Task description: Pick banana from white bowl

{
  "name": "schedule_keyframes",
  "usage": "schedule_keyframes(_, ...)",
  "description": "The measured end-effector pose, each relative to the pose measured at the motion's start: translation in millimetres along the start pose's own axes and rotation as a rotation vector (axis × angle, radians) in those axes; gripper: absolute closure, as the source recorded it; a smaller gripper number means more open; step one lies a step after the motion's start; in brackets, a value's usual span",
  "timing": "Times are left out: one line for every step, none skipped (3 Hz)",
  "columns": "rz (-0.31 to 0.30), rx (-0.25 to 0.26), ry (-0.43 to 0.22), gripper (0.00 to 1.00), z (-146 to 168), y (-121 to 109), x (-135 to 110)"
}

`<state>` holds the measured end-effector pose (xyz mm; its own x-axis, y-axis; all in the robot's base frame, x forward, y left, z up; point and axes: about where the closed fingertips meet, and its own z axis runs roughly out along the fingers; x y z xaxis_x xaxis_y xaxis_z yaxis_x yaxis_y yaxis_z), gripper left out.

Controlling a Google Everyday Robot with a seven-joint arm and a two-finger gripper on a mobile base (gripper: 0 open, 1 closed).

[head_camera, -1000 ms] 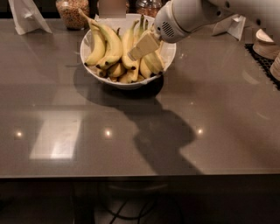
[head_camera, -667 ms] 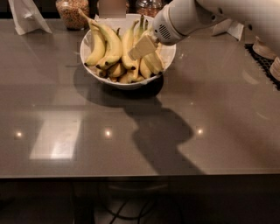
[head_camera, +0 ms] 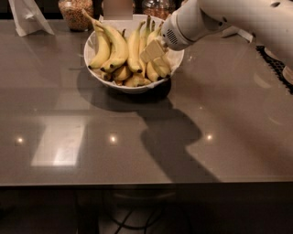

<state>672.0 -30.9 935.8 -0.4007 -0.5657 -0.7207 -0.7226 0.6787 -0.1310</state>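
The white bowl (head_camera: 133,88) stands at the back middle of the grey table and holds several ripe yellow bananas. A long curved banana (head_camera: 117,47) lies on the left of the pile, its stem pointing up and left. My gripper (head_camera: 157,58) reaches in from the upper right on a white arm (head_camera: 215,18). It is down among the bananas on the right side of the bowl. Its pale fingers (head_camera: 152,50) stand apart, either side of a banana (head_camera: 159,68). The bananas under the gripper are partly hidden.
A jar of grains (head_camera: 74,12) and a second jar (head_camera: 157,6) stand behind the bowl. A white paper holder (head_camera: 27,17) is at the back left. A dark mat (head_camera: 276,61) lies at the right edge. The table's front edge runs low across the view.
The gripper has sunk slightly deeper into the right side of the bowl. The bananas and bowl have not visibly moved.
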Motion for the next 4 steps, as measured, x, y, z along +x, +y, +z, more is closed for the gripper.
schedule_keyframes(0.031,0.024,0.021,0.51,6.0,-10.5,7.5)
schedule_keyframes(0.051,0.029,0.037,0.66,7.4,-14.3,12.6)
schedule_keyframes(0.051,0.029,0.037,0.87,4.9,-14.8,9.9)
schedule_keyframes(0.051,0.029,0.037,1.0,4.2,-14.8,9.2)
